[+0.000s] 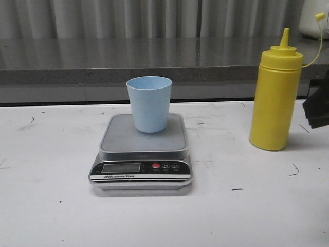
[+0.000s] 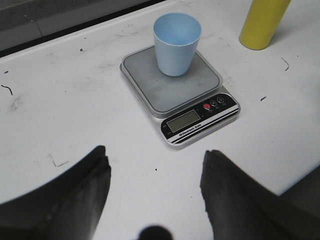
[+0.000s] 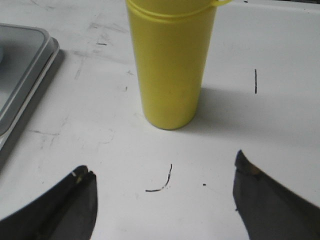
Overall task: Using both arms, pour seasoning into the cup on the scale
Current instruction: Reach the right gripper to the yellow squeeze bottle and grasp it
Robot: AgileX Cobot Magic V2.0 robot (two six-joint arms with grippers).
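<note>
On the white table [image 1: 51,206] in front of you, the blue cup [image 1: 149,103] stands upright in the middle of the grey scale [image 1: 141,154]. The yellow seasoning [image 1: 275,98] bottle stands upright too, off to the right of the scale and apart from it. Its little cap hangs loose on its string, so the pointy tip looks bare.

You look to be at the very start. Nothing is held yet, and the cup looks empty.

Your right gripper [image 3: 165,200] is wide open with nothing in it. It sits near the bottle, which stands straight ahead of the gap between the fingers. Your left gripper [image 2: 155,190] is partly open and empty as well, well back from the scale and facing it.

Next, I think you should slide the right gripper forward until the bottle is between its fingers, then squeeze gently around the middle. Go slowly, because a tall bottle could tip if bumped. The left gripper may need to steady the cup.
</note>
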